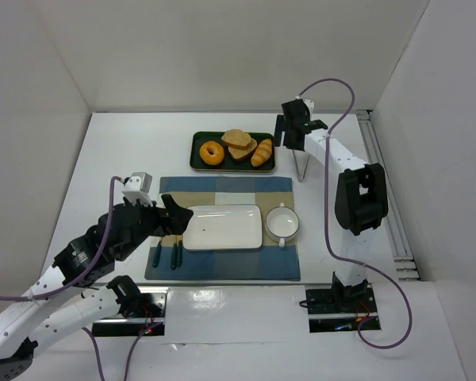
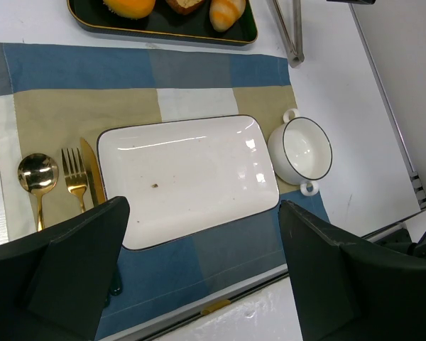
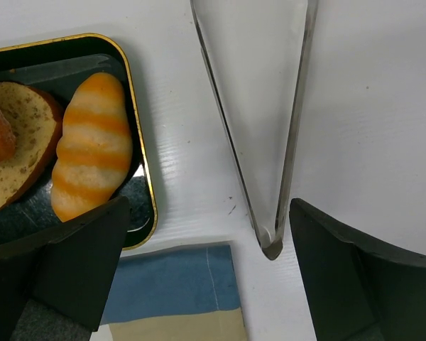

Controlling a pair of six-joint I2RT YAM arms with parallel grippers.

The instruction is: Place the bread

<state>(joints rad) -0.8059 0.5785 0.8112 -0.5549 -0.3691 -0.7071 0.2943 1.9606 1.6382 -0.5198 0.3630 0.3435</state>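
Right wrist: bread (image 3: 18,142) in the tray (image 3: 144,181), left of the wide-open right pincer (image 3: 209,213).

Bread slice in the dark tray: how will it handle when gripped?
Probably light and squashy: the bread slice shows an open, speckled crumb, so a hard pinch may dent it. Flat, so unlikely to roll; pushed, it could nudge the croissant beside it.

- I see the bread (image 1: 238,143) on the dark tray (image 1: 198,164), between the doughnut (image 1: 212,152) and the croissant (image 1: 262,152).
- My right gripper (image 1: 287,132) hangs just right of the tray.
- My left gripper (image 1: 174,220) sits at the white plate's (image 1: 222,227) left edge.
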